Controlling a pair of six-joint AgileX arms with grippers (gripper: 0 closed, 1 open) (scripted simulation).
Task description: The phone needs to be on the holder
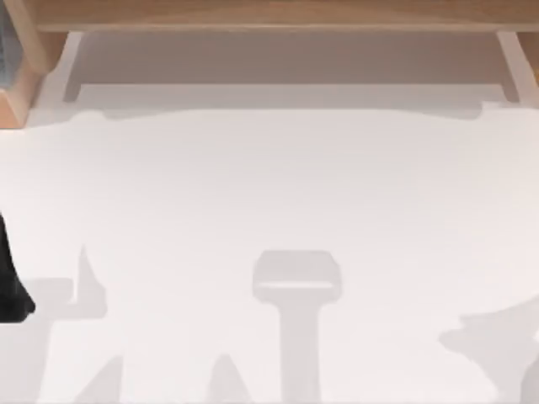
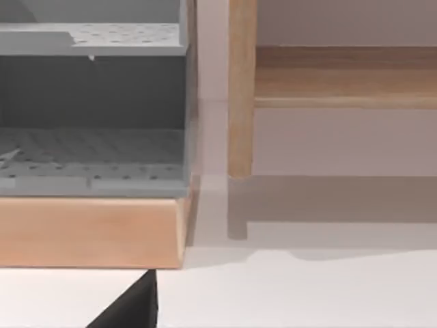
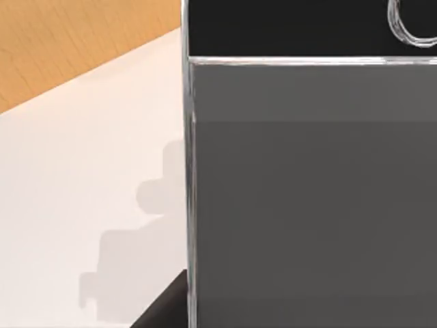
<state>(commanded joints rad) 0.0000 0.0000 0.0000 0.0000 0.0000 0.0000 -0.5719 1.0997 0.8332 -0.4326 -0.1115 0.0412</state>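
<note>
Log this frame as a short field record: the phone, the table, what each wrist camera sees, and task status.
phone: close up in the right wrist view, grey screen, black end band with a round button, silver edge
table: white top, shadows along its near edge
left wrist view: grey perforated shelf unit on a wooden base, wooden post
left edge of top view: dark arm part
holder: not identified
task status: placement on the holder not confirmed

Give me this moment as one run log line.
phone: close before right wrist camera, above white table | holder: unseen | left arm: at table's left edge | placement: not confirmed
</note>
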